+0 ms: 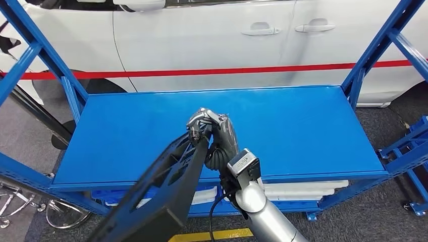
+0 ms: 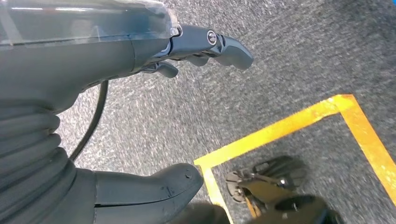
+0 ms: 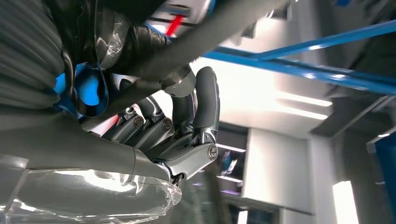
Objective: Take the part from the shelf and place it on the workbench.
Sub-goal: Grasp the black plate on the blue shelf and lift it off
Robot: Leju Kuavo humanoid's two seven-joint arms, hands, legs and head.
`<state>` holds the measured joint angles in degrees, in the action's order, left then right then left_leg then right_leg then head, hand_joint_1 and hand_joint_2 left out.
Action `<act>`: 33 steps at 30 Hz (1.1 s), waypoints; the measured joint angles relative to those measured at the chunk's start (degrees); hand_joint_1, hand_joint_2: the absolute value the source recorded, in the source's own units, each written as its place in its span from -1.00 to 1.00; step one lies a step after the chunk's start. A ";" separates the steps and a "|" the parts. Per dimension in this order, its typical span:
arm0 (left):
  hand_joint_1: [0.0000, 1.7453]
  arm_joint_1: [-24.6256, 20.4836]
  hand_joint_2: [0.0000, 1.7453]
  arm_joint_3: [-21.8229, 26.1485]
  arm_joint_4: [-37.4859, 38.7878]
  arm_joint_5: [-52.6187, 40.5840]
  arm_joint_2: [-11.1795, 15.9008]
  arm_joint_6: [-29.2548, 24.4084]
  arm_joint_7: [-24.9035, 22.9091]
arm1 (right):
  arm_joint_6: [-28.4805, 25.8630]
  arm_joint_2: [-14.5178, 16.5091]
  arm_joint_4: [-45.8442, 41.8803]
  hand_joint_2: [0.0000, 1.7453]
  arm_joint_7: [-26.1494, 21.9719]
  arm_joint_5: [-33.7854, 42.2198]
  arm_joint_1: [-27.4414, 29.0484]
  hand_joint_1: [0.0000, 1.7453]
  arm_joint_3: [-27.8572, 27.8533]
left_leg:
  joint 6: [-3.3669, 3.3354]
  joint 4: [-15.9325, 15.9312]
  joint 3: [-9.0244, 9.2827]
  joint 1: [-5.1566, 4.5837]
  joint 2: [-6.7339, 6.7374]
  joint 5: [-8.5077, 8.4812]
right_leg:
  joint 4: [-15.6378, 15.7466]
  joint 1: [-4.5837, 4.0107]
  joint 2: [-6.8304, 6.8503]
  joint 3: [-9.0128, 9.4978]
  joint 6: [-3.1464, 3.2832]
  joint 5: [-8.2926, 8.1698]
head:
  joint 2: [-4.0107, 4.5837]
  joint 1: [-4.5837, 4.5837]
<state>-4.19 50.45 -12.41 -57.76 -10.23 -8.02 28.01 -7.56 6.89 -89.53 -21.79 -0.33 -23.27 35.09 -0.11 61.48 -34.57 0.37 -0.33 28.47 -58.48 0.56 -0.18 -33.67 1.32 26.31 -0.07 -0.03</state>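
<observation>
Black, flat, cut-out part gripped by right hand above smooth blue shelf; left hand hangs empty, fingers apart.

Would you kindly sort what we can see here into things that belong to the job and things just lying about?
Belongs to the job:
- black part, gripped by the right hand
- blue shelf

Just lying about:
- white car
- yellow floor tape
- left hand, holding nothing

Car workshop or assembly floor. Blue steel shelf rack beside white car behind red barrier belt; grey speckled floor marked with yellow tape lines; bright industrial lighting overhead.
</observation>
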 joint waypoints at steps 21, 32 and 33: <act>-1.00 0.07 1.00 0.65 0.00 0.41 -0.21 -1.26 0.76 | -0.59 -0.48 1.20 1.00 1.33 0.10 -2.56 1.00 5.64 | -2.18 -3.89 1.41 0.41 0.10 -2.86 | -11.63 -0.26 0.19 -4.88 -2.10 6.48 | 0.00 -0.03; -1.00 -0.05 1.00 2.79 0.00 2.04 -0.36 -0.06 0.15 | -1.58 -1.03 2.75 1.00 -1.07 0.89 0.68 1.00 6.06 | -0.37 -2.64 1.19 0.16 -0.01 -1.55 | -0.23 -0.45 0.05 -0.21 -0.21 0.14 | 0.00 -0.02; -1.00 -0.06 1.00 2.85 0.00 2.05 -0.36 -0.07 0.16 | -1.62 -1.02 2.77 1.00 -1.13 0.88 0.79 1.00 6.06 | -0.04 -1.13 0.57 0.22 0.01 -0.49 | 0.06 -0.28 0.10 -0.06 0.10 0.00 | 0.00 -0.02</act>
<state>-4.26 53.30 -12.41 -55.71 -10.59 -8.08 28.17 -9.18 5.86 -86.76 -22.92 0.55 -22.48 41.16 -0.16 60.35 -34.00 0.58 -0.33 27.97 -58.42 0.28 -0.09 -33.73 1.42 26.31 -0.07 -0.04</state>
